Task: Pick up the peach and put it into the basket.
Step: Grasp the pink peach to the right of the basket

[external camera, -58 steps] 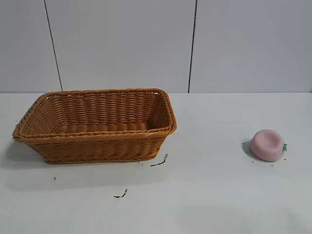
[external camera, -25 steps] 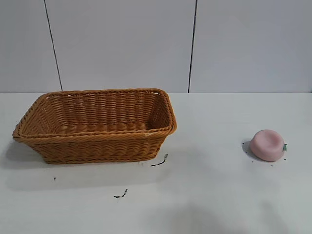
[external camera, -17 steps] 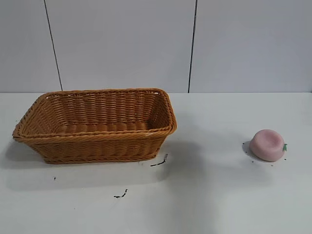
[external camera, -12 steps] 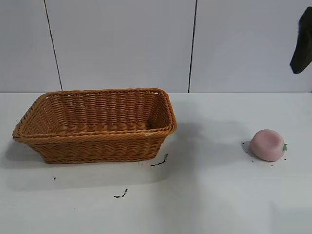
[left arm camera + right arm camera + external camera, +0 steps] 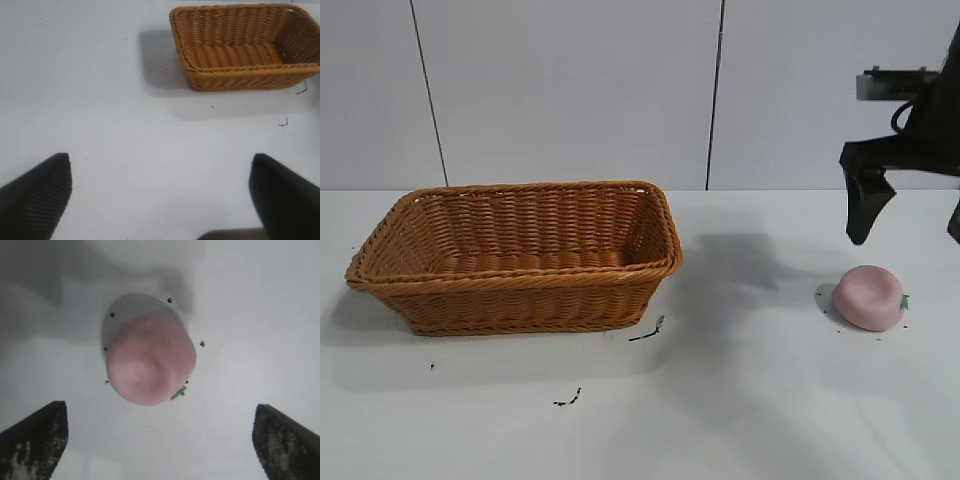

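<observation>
The peach sits on the white bench at about 3 o'clock in the exterior view, well apart from the basket, which stands at roughly 9 o'clock with its open top up and nothing visible inside it. The right tool hangs above the peach, not touching it; only one dark finger shows fully in the exterior view, while the other is cut off by the picture's edge at 3 o'clock, as is most of the arm behind it. The right wrist view shows that tool spread wide, its two dark fingertips in the lower corners with the peach between and beyond them, resting on the bench with a small green leaf at its edge and a few tiny dark dots ringed around it. The left tool is out of sight in the exterior view; its wrist view shows it held wide too, both fingertips partly cut off by the frame, hovering over bare bench with the basket far off toward 1 o'clock. A few small black marks lie on the bench just in front of the basket; what they are cannot be made out.
</observation>
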{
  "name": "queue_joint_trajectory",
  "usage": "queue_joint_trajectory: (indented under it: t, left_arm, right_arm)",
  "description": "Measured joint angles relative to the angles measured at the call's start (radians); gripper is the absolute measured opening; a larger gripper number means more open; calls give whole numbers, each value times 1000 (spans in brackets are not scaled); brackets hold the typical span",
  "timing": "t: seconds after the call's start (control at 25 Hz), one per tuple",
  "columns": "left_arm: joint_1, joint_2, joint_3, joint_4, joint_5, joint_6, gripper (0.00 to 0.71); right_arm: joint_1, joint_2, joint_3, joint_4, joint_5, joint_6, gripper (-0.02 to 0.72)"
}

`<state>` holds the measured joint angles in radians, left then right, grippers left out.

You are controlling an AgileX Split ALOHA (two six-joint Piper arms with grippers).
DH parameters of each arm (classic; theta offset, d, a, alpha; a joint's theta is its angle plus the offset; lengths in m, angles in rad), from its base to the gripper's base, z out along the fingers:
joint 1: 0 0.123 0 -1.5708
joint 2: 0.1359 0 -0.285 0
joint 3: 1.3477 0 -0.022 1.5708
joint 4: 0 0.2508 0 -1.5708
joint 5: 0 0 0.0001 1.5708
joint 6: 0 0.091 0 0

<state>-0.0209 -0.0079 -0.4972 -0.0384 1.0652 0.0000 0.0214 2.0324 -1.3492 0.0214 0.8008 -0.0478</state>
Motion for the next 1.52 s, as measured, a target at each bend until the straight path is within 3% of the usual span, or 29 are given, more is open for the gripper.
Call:
queue_joint_trajectory:
  t: [0.52, 1.24, 1.32, 1.4, 1.52]
  left_arm:
    - [0, 0, 0, 0, 0, 0, 693]
    - [0, 0, 0, 0, 0, 0, 693]
    - [0, 0, 0, 0, 0, 0, 693]
    - [0, 0, 0, 0, 0, 0, 693]
    - [0, 0, 0, 0, 0, 0, 693]
  right_arm:
    - [24, 13, 0, 18, -67, -23, 695]
    - [24, 96, 0, 22, -83, -23, 693]
    - [24, 96, 0, 22, -81, -23, 615]
    - [24, 96, 0, 22, -68, -23, 458]
    - [24, 96, 0, 22, -59, -23, 155]
